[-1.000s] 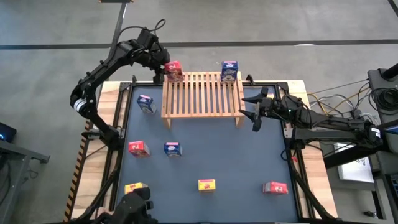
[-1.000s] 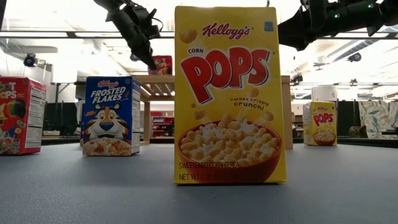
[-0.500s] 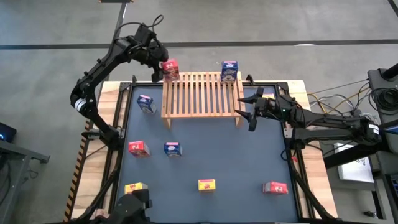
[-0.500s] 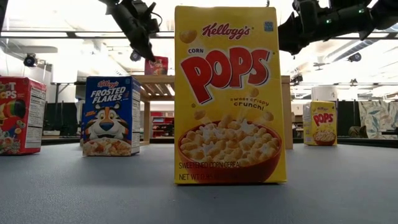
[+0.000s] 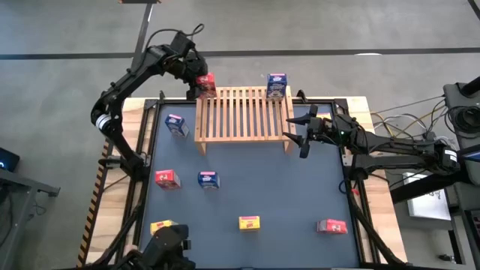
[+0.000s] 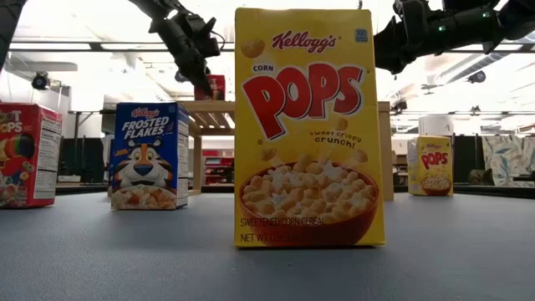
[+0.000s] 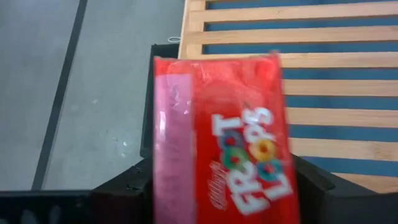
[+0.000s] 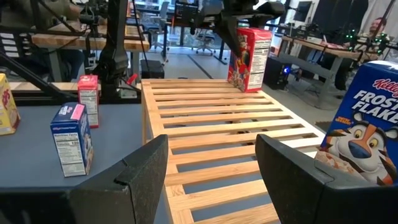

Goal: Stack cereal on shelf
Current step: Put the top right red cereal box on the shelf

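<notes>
Up at about eleven o'clock on the table, the left gripper sits at the far-left corner of the shelf, with a red Froot Loops box standing upright on the slats at that corner. From the left wrist view the red Froot Loops box fills the space between the dark fingers, though the picture is blurred — whether the pads are pressing the box or have just let go, I cannot tell. From the right wrist view the same box stands on the shelf's far corner with the left arm's gripper directly above it.

A blue Frosted Flakes box stands on the shelf's far-right corner, around one o'clock.

The right gripper hovers just off the shelf's right edge, near three o'clock, its fingers spread apart and holding nothing — the right wrist view shows the slats plainly between the two fingers.

Loose boxes stand on the dark table: a blue box left of the shelf at ten o'clock, a red box and another blue box near eight o'clock, a yellow box at seven, a yellow Corn Pops box at six, and a red box at five.
</notes>
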